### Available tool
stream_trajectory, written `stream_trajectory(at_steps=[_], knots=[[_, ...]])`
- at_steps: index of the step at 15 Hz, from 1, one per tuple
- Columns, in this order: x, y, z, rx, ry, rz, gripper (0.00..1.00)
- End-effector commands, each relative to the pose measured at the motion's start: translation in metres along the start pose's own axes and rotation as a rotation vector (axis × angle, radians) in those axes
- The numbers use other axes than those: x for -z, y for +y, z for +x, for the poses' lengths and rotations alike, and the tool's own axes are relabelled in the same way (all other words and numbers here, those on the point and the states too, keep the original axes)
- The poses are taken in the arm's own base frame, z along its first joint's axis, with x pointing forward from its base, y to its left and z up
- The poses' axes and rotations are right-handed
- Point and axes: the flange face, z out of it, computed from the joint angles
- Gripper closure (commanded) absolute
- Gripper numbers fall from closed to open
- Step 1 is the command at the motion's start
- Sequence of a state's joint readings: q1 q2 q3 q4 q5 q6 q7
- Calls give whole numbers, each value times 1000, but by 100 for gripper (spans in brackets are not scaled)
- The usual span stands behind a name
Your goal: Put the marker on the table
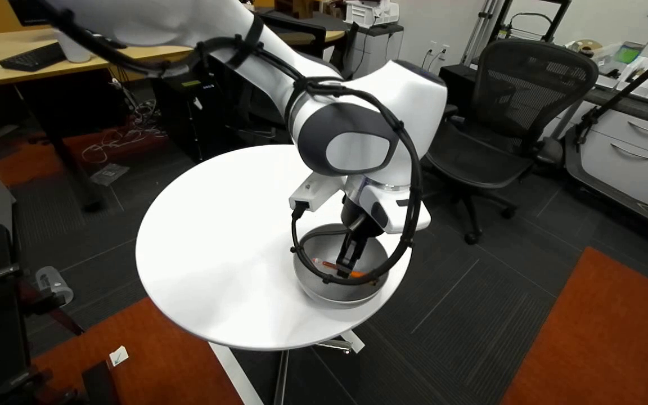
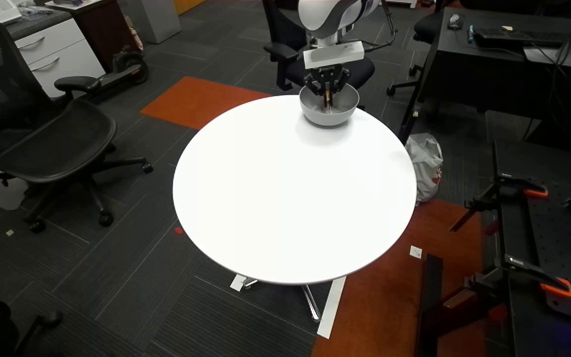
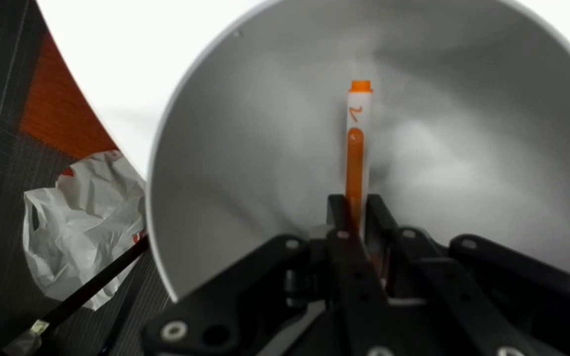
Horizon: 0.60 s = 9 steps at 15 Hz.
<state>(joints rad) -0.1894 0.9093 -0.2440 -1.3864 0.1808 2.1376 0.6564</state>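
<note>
The marker (image 3: 356, 143), orange and white with an orange end, is between my fingertips inside the grey bowl in the wrist view. It also shows as a thin orange stick in both exterior views (image 1: 327, 264) (image 2: 328, 100). My gripper (image 3: 355, 201) reaches down into the bowl and its fingers press on both sides of the marker, shut on it. The gripper also shows in both exterior views (image 1: 347, 269) (image 2: 328, 93). The marker's lower end is hidden by the fingers. I cannot tell whether it touches the bowl. The round white table (image 1: 217, 247) (image 2: 290, 198) carries the bowl.
The grey bowl (image 1: 335, 297) (image 2: 328, 119) stands near the table's edge on the robot's side, its wall around my fingers. A white plastic bag (image 2: 425, 166) lies on the floor beside the table. A black mesh chair (image 1: 493, 124) stands nearby. A cable loops around my wrist.
</note>
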Motion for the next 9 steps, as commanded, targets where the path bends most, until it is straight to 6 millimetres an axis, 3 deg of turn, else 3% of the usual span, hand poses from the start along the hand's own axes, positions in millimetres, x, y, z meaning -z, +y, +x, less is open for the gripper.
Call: stream_trajectory(at_steps=[1, 6, 9], knots=[[52, 14, -26, 20, 69, -12, 97], [107, 19, -60, 115, 157, 5, 97], [121, 9, -91, 193, 189, 6, 97]])
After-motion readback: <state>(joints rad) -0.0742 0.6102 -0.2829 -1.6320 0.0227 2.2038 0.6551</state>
